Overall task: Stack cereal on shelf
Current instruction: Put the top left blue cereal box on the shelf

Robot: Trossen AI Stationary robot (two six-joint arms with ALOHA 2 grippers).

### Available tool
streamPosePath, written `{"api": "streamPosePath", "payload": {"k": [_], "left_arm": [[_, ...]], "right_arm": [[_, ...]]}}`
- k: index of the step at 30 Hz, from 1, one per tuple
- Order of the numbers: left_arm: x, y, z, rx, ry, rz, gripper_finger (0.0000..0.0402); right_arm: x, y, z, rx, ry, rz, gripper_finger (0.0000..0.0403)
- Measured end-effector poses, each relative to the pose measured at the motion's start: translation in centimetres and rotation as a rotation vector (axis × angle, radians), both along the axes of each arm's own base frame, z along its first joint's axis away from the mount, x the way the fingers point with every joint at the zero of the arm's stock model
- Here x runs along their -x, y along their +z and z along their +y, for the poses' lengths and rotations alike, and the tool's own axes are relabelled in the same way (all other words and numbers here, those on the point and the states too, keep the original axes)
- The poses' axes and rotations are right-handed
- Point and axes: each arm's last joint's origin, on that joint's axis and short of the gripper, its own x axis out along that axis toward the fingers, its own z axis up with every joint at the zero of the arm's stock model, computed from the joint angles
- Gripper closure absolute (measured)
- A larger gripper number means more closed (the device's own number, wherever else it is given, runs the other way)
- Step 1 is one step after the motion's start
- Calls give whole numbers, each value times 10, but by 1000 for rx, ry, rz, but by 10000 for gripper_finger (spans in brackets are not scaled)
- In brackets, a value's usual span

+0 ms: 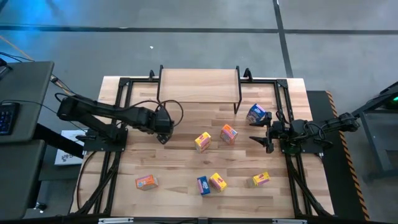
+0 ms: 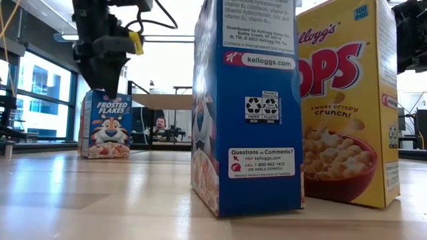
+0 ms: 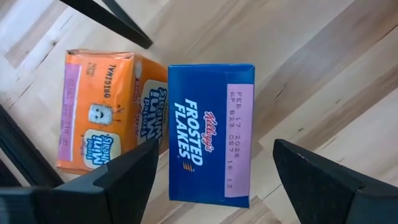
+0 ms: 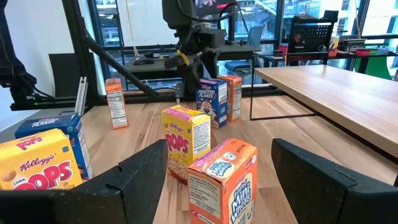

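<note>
Two dark fingers (image 3: 118, 180) of the left gripper (image 3: 216, 148) stand wide apart, one on each side of an upright blue Frosted Flakes box (image 3: 208, 134), w/ bare gaps both sides, so nothing is held. Just outside one finger, an orange box (image 3: 99, 112) stands touching the blue one's side. Low view shows the gripper hanging above the box top, not yet around it. Farther out, the other cereal boxes sit scattered across the table (image 1: 174, 199), and the shelf (image 1: 199, 84), beyond the fingers at the table's far edge, carries no box in the high view. The right gripper (image 1: 261, 138) waits by the opposite edge, jaws also spread and holding nothing. Judgement: stacking has barely begun, and the step in hand looks like a pick of the blue box. Next move prob. calls for lowering straight down, closing on the blue box's broad faces w/o catching the orange neighbour, then a lift high enough to clear the shelf edge.
</note>
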Motion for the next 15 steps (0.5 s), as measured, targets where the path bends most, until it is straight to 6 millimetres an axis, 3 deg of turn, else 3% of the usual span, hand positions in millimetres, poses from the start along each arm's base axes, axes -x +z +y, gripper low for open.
{"api": "streamPosePath", "payload": {"k": [7,15], "left_arm": [[-5,-9,0,0,-19,47,104],[-6,-9,0,0,-19,45,158]], "right_arm": [[0,0,0,0,0,0,123],[0,0,0,0,0,0,123]]}}
